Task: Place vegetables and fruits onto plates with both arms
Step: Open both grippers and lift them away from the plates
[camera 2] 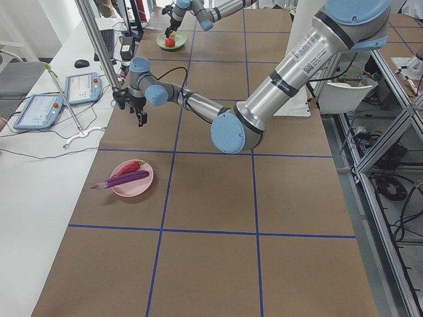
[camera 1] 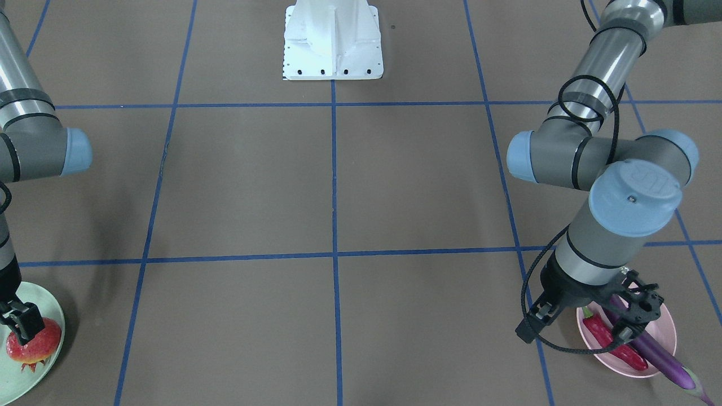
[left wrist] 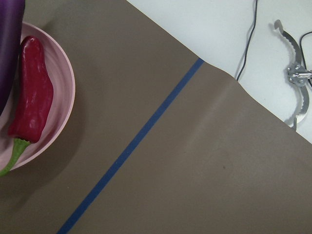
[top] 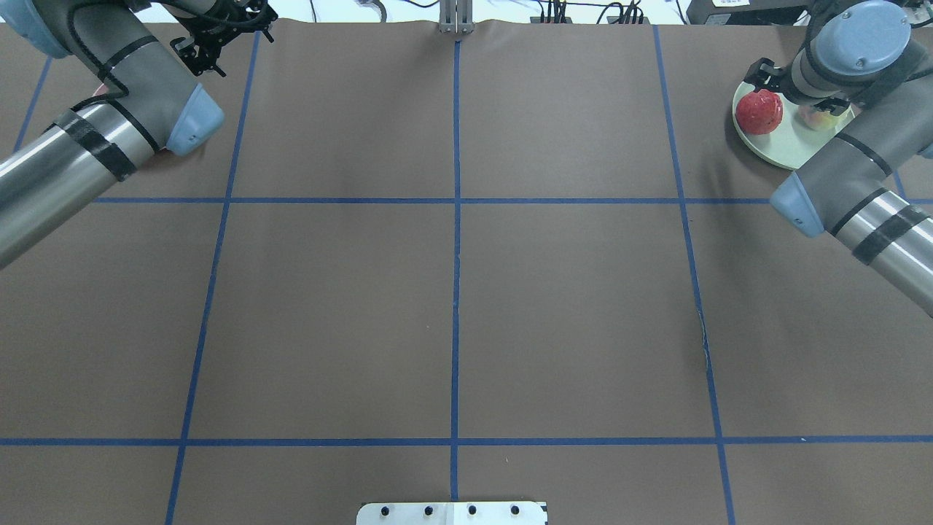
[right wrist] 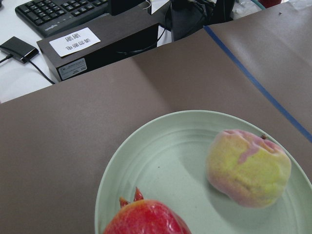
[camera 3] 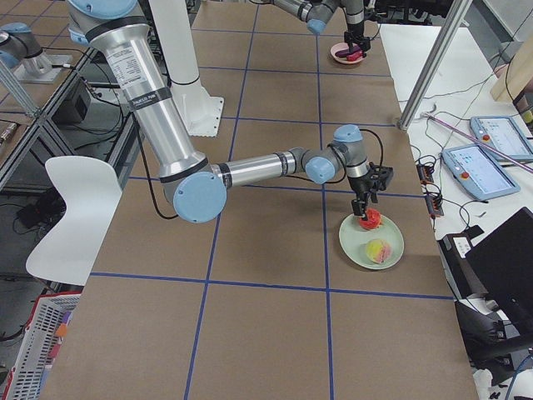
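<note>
**Exterior front-facing view showed both arms at loaded plates**

At the view's left edge, the right gripper pointed down at a slant, its black fingers against the top of the pomegranate. The fruit sat on the mint green plate with its small crown turned toward the operators' side. The fingers were open, not clamped on it. The peach lay on the same plate, near the pomegranate but apart from it.

Across the table, the left gripper hung raised above the brown surface near the pink plate, carrying nothing. Its jaws stood wide open.

The eggplant lay diagonally across that plate, its pale stem end overhanging the rim toward the table's operator edge. The chili pepper lay just beside it, roughly parallel.

Both arms reached out low from the base, elbows bent and wrists turned downward.
</note>
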`<action>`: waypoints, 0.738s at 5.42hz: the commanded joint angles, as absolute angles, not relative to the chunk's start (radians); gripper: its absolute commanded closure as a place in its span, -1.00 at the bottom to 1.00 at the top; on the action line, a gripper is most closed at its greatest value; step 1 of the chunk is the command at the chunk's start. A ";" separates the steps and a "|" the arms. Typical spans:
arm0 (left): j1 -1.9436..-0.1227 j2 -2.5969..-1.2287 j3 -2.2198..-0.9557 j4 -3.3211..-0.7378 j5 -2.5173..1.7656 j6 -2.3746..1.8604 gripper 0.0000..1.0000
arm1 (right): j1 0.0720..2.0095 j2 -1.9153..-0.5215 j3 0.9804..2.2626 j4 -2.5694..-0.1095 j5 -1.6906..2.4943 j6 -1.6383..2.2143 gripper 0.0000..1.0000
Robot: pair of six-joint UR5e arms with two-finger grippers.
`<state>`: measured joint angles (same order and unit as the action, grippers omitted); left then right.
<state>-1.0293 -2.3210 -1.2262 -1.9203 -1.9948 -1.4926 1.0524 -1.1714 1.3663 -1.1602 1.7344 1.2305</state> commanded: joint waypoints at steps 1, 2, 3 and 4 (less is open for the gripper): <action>-1.026 -2.175 -1.427 -1.916 -2.000 -1.395 -1.00 | 1.061 -1.295 1.554 -1.161 1.869 1.131 -1.00; -1.026 -2.096 -1.527 -1.896 -2.000 -1.291 -1.00 | 1.062 -1.368 1.651 -1.163 1.919 1.044 -1.00; -1.026 -2.021 -1.616 -1.838 -2.000 -1.134 -1.00 | 1.099 -1.406 1.682 -1.161 2.009 0.931 -1.00; -1.028 -1.922 -1.697 -1.829 -2.000 -1.008 -1.00 | 1.145 -1.443 1.678 -1.161 2.076 0.769 -1.00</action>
